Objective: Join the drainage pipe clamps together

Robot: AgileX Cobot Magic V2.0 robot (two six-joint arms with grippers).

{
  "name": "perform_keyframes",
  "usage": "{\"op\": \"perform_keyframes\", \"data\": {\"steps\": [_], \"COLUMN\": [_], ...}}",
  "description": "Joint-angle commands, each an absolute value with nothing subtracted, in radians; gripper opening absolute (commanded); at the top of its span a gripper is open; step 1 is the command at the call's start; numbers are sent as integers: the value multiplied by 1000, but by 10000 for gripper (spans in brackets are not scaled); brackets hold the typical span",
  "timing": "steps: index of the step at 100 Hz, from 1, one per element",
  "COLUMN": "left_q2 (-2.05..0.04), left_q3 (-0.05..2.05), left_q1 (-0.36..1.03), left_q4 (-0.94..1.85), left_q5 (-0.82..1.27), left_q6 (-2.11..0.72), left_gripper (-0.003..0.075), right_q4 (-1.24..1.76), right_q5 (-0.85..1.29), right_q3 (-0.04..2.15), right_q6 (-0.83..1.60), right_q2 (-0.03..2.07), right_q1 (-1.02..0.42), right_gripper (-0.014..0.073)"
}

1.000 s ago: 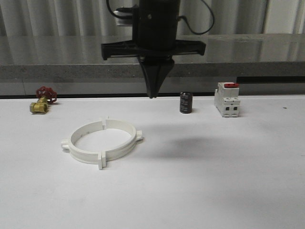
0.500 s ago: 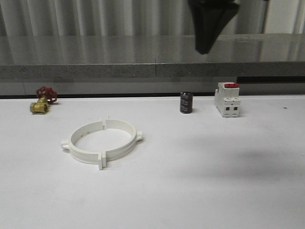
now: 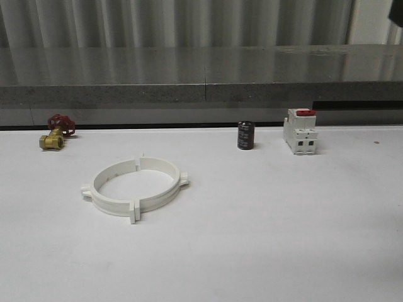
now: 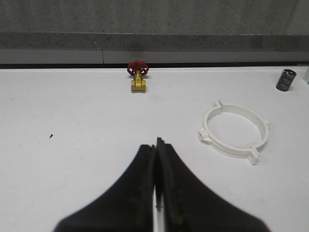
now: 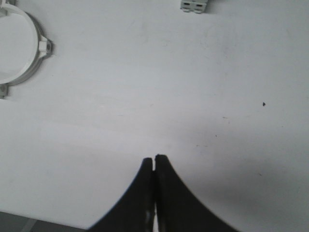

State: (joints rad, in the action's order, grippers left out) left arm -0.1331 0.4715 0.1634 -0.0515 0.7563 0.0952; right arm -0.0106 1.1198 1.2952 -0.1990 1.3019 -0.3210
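The two white drainage pipe clamps lie flat on the white table, left of centre, their end tabs meeting so that they form one wide ring. The same ring of clamps lies off to one side of my left gripper, which is shut with nothing between its fingers and hangs over bare table. My right gripper is also shut and empty, well away from the clamps, of which an arc and one lug are in its view.
A brass valve with a red handwheel sits at the back left. A small dark cylinder and a white breaker with a red switch stand at the back right. A grey ledge runs behind the table.
The dark gripper that hung over the table's middle has risen and swung to the right, out of the front view. The clamps have not moved.
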Motion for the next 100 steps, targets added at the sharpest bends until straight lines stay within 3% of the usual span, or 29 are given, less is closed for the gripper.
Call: {"op": "perform_keyframes", "data": {"steps": [1,47,78,100], "left_q2": [-144,-144,-144,-144], "left_q3": [497,497,497,497], "left_q1": [163,163,163,163], "left_q4": [-53,-53,-53,-53], "left_q5": [685,685,685,685], "left_q6": [97,97,97,97], "left_gripper": [-21,-21,-21,-21], "right_q4": [-7,-33,-114,-114], "right_q5": [1064,884,547,504], "right_q3": [1271,942,712,576], "right_q6": [-187,-188,-189,-198], "right_q2": [1204,848,672,510], "right_q1": [-287,-59,-46,-46], "right_gripper": [-62,-62,-62,-62]}}
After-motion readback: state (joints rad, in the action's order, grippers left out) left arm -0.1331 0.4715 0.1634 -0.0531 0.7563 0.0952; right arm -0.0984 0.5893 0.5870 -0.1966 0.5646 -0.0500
